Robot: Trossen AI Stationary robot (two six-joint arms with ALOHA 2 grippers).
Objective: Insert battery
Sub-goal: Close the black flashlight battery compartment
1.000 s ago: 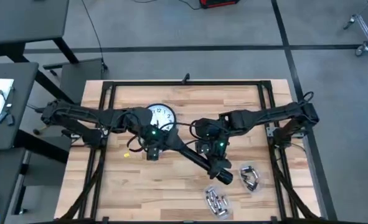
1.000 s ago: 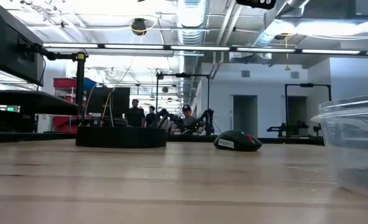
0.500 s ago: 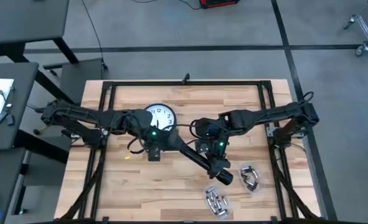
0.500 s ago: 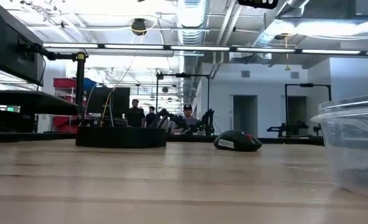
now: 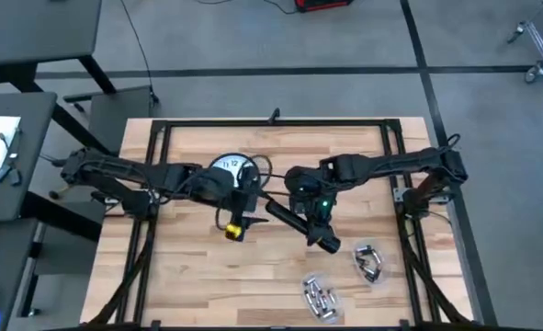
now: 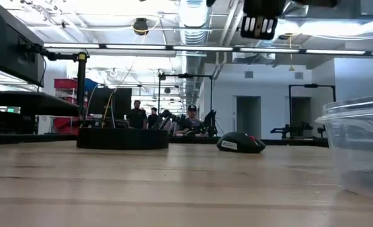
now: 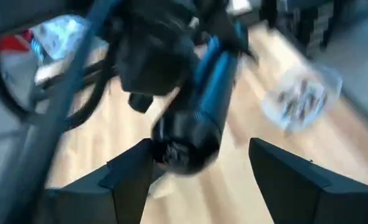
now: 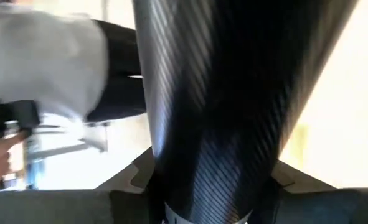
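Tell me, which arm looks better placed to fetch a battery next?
Probably the left. The right gripper hangs nearest the two clear tubs of batteries at the table's front right, but holds the black tube. The left gripper hovers by the clock, farther off.

A robotics lab is showing here: ceiling strip lights are glowing over metal rigs, people and grey flooring.

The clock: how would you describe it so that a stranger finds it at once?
On the wooden table, look left of centre, under the left arm's wrist. The clock lies flat there, a round white dial with black numerals, partly covered by the arm. The clear containers near the front right hold metal parts instead.
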